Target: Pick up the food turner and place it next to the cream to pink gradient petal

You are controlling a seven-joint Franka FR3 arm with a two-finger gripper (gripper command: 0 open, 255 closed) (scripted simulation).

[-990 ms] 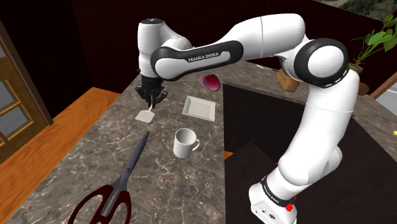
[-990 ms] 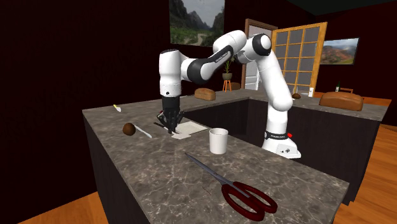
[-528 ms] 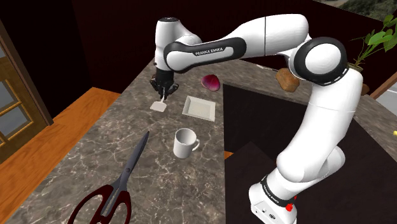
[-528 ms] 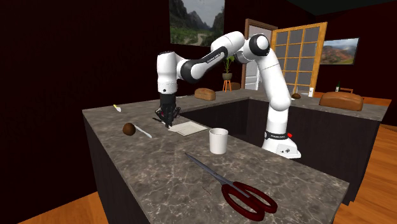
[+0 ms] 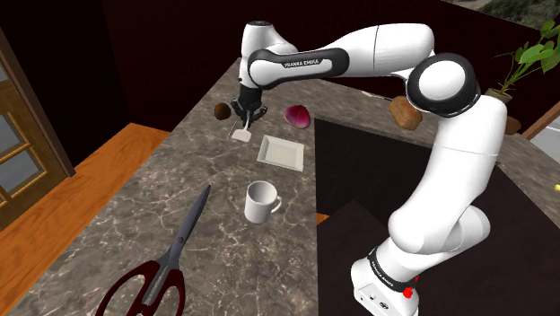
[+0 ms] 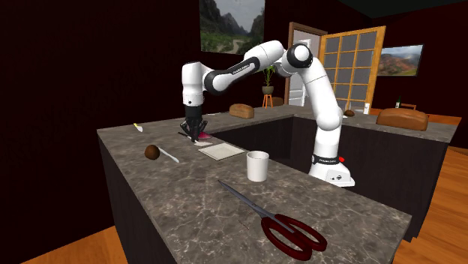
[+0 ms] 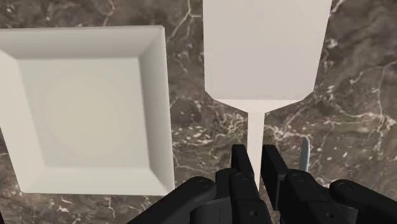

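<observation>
Going across the shoulder view from the left: a wooden door with glass panes (image 5: pixel 20 135) is showing at the edge, and a big pair of red-handled scissors (image 5: pixel 157 265) is lying on the dark marble countertop (image 5: pixel 117 215), blades pointing up the counter. Further up, a small brown round thing (image 5: pixel 221 110) is sitting near the far edge. Just beside it the black gripper (image 5: pixel 244 118) is hanging from the white arm (image 5: pixel 377 49) and gripping the food turner (image 5: pixel 242 136). The wrist view is making that clear: the fingers (image 7: pixel 240 159) are pinching narrow on the thin white handle, and the wide white blade is sticking out past them over the marble. I can't tell if the blade is touching the counter. Next a white mug (image 5: pixel 260 201) is standing nearer the camera, and a white square plate (image 5: pixel 281 151) is lying just beside the turner's blade, not touching it. The petal (image 5: pixel 297 116) is looking deep pink here and is sitting just past the plate, close to the gripper. Over on the right, a brown bread loaf (image 5: pixel 406 113) is peeking out behind the arm, and a green plant (image 5: pixel 528 56) is standing in the corner.
</observation>
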